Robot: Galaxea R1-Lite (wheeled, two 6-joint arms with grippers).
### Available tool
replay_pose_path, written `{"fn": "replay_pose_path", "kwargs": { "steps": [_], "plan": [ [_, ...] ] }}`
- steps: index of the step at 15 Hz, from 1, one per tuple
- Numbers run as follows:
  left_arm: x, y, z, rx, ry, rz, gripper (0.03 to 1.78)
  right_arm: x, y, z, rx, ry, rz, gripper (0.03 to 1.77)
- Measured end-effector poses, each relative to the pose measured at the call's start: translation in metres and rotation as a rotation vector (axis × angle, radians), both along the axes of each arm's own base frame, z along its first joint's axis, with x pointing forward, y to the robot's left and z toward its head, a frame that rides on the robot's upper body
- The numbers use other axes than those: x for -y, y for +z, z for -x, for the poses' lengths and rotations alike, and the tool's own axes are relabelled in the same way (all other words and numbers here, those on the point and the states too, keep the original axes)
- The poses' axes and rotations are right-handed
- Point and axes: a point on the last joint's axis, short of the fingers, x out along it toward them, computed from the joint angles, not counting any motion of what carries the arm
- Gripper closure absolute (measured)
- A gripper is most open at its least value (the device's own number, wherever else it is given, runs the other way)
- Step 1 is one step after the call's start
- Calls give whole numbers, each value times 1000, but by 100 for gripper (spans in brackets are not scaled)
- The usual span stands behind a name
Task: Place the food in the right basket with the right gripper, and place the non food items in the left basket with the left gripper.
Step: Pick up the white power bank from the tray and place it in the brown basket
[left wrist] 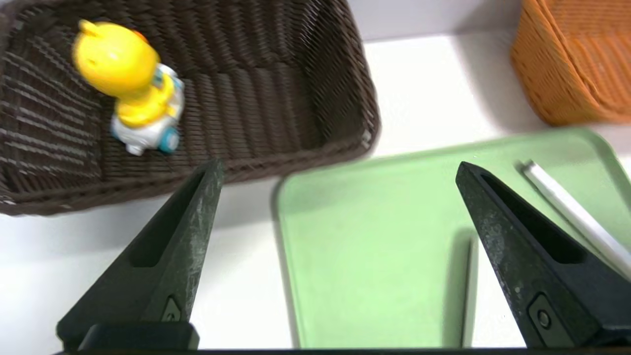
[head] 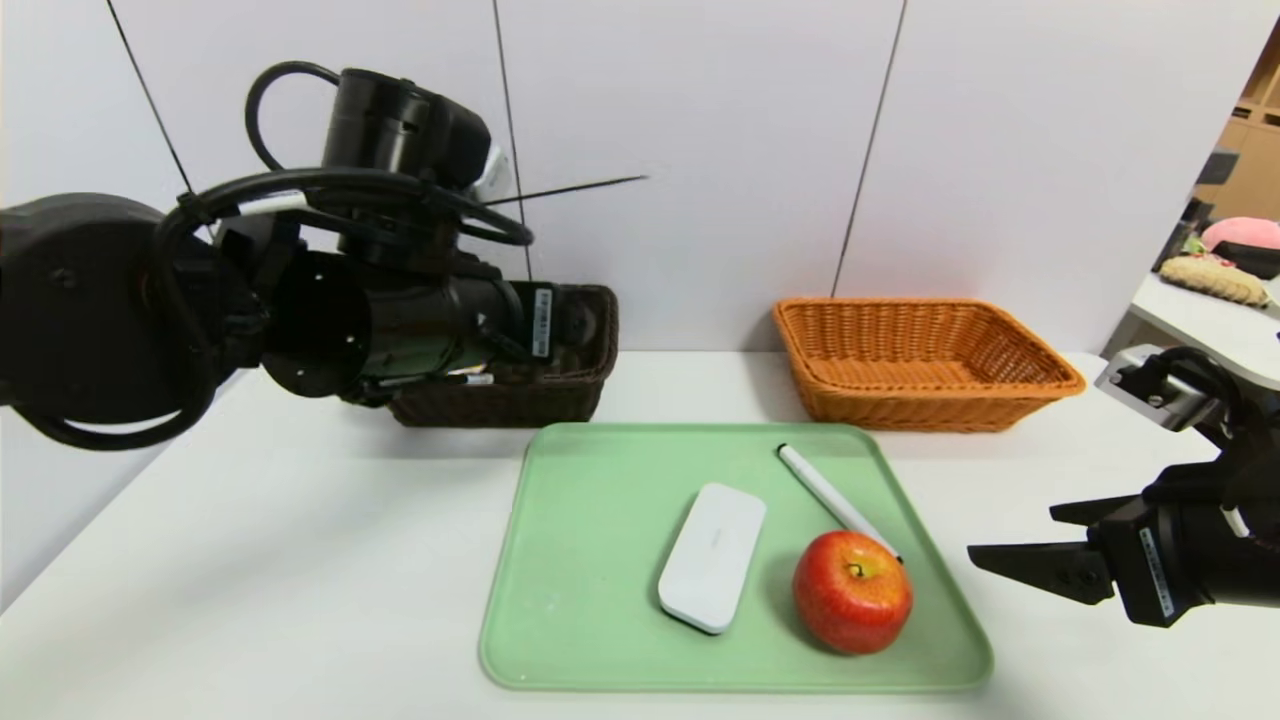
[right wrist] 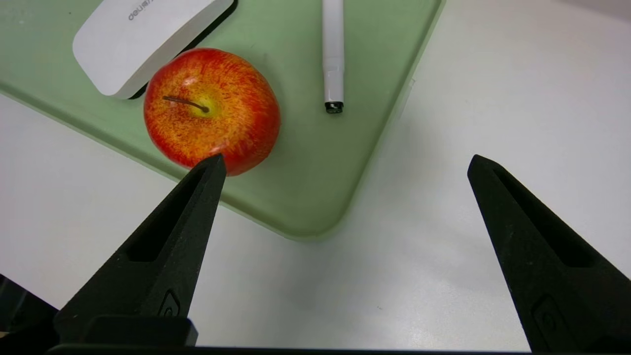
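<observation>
1 non-food item done: yellow toy [left wrist: 132, 84] lying in brown left basket [left wrist: 276, 93]
Left on green tray [head: 590, 560]: white case [head: 712, 556], pen [head: 835, 497], apple [head: 852, 590]
Orange right basket [head: 920, 360] holding nothing
Left gripper [left wrist: 339, 172] spread wide, empty, between brown basket and tray; right gripper [right wrist: 346, 165] spread wide, empty, beside apple

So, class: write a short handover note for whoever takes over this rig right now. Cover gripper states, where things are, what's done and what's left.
Left gripper: open, empty, between the dark brown wicker basket and the green plastic tray.
Right gripper: open, empty, beside the tray's right corner.
Done: yellow duck toy lies in the brown basket.
Left: red apple into the empty orange wicker basket; white flat case and white pen, both on the tray, into the brown basket.
</observation>
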Motion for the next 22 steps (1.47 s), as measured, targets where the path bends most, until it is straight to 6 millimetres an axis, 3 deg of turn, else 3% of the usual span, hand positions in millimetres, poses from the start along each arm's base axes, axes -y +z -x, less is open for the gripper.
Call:
{"fn": "replay_pose_path", "kwargs": {
  "steps": [5,8,13,22],
  "plan": [
    [44,-42,57,-85,-173,-129,12,0,1,2,7,0,-2,10],
    [62,-62,75,-126,-235,-174,12,1,0,2,5,0,-1,10],
    [86,-92,68,-168,-226,-232,12,0,5,0,12,-17,-21,10],
    [114,-108,52,-195,-209,-233,12,0,3,-1,-2,-24,-24,10]
  ]
}}
